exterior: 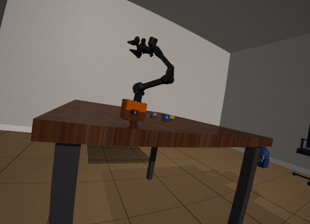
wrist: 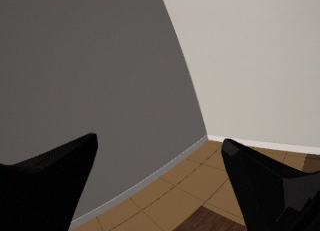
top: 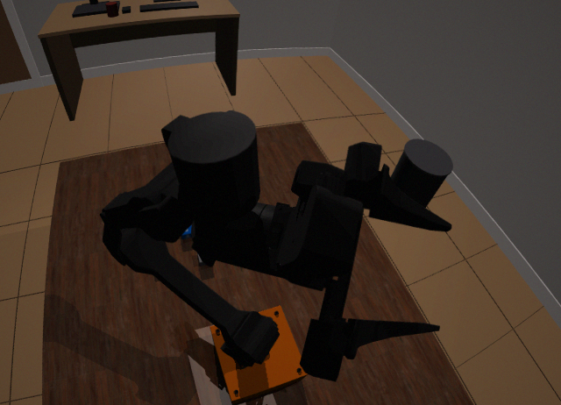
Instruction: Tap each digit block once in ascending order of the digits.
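Above the streaky wood-grain table (top: pixel 90 256) (exterior: pixel 150 136) (wrist: pixel 207 222), the angular black gripper (top: pixel 444 279) (exterior: pixel 128 46) (wrist: pixel 160 143) gapes wide.

Seeing solid black on the fingers (top: pixel 398 329) (exterior: pixel 135 52)! Below them, catching orange on the robot base (top: pixel 283 348) (exterior: pixel 136 106), streaky dark-brown woodgrain across the tabletop (top: pixel 99 256) (exterior: pixel 87 120) (wrist: pixel 210 223). Down there too, spotting yellow on one digit block (exterior: pixel 172 116), blue on another digit block (top: pixel 187 231) (exterior: pixel 165 116), white print over a black digit block (exterior: pixel 134 112). Beyond the fingertips, getting tan with dark gridlines on the floor tiles (top: pixel 140 93) (exterior: pixel 175 196) (wrist: pixel 190 176), plain grey and off-white on the walls (top: pixel 430 74) (exterior: pixel 87 54) (wrist: pixel 260 66).
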Tool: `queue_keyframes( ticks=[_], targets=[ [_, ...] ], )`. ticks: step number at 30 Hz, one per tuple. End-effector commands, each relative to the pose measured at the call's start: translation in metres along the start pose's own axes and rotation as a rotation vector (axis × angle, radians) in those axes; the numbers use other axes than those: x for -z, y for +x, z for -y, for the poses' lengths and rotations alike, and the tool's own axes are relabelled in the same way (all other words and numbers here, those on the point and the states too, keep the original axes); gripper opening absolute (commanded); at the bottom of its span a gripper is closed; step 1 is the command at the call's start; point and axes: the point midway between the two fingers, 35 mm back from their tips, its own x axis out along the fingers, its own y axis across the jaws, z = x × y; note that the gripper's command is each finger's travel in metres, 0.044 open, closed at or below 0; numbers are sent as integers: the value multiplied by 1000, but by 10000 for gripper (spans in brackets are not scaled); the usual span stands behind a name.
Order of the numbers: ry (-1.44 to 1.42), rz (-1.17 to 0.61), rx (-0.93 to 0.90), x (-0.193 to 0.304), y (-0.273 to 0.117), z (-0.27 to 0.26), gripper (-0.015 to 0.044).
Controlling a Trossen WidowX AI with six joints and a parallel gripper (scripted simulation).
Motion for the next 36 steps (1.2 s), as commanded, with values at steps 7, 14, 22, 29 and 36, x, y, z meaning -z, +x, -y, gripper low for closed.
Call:
queue_keyframes(
  ticks=[7, 14, 22, 29, 36],
  targets=[
    [-52, -275, -169, 47, 41, -21, 400],
    [-203, -608, -418, 124, 62, -72, 400],
    [-484, -936, -744, 220, 29, -140, 400],
    [-815, -1149, -1048, 295, -45, -179, 400],
    [-1223, -1272, -1352, 354, -138, -183, 400]
  ],
)
